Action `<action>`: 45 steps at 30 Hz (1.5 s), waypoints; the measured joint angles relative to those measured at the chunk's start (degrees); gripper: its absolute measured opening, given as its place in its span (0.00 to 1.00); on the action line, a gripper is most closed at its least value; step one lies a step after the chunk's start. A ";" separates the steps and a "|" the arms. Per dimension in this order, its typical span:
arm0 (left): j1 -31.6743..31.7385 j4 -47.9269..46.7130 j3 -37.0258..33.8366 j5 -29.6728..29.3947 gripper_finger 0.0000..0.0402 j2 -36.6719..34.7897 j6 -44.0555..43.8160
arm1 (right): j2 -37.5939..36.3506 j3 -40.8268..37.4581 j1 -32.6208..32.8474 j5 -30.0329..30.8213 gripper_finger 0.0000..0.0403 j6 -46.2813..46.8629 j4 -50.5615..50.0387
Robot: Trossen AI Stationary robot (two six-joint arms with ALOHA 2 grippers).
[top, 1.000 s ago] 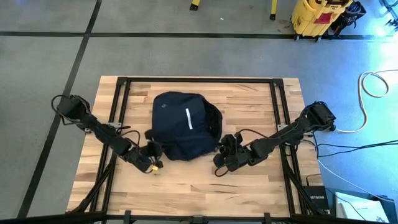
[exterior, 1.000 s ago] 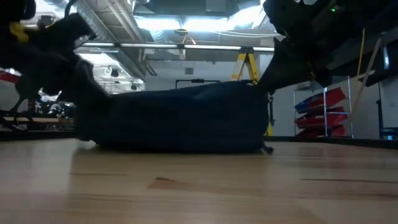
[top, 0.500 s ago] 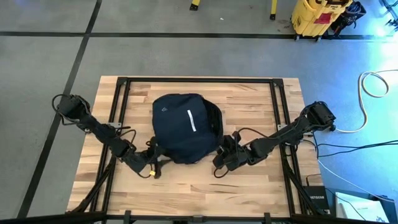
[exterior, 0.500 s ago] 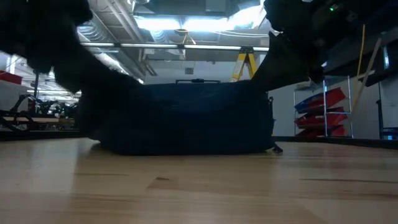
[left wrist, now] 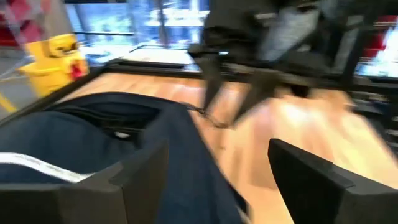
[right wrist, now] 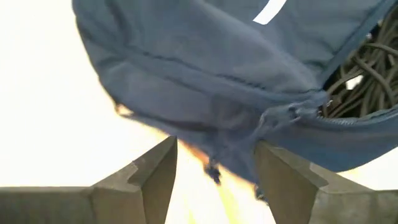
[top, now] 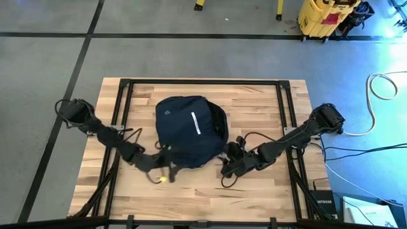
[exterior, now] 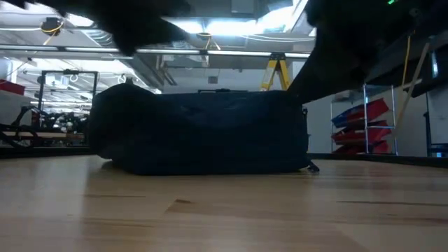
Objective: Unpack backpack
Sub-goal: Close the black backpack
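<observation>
The jaws of both grippers are seen parted, with nothing held between them. The left gripper [top: 163,170] is placed at the near left edge of the backpack [top: 188,130], the right gripper [top: 231,160] just beside its near right edge. The backpack lies flat at the middle of the table [top: 254,197], its white stripe [top: 195,123] facing up.

A partly opened zipper [right wrist: 292,112] is shown in the right wrist view, with dark cords [right wrist: 364,65] inside. It is judged that a regrasp could catch only loose fabric, so the bag would be dragged rather than opened; the cords could also snag on a finger.

A small white logo [top: 168,112] is visible on the backpack, but it cannot be read. No other writing can be made out, except "NETGEAR" on the black box at the lower right of the high view.
</observation>
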 joint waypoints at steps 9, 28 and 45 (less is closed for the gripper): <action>7.27 -0.01 17.43 4.82 0.65 17.92 11.38 | -3.27 0.04 3.62 1.47 0.48 0.62 -2.10; 6.62 -21.97 40.57 -19.21 0.47 34.43 13.63 | -7.68 0.04 10.54 2.73 0.48 3.12 -18.33; 11.41 -28.57 40.62 -14.38 0.35 36.12 7.34 | -7.72 0.04 10.39 -0.54 0.48 -3.19 -22.72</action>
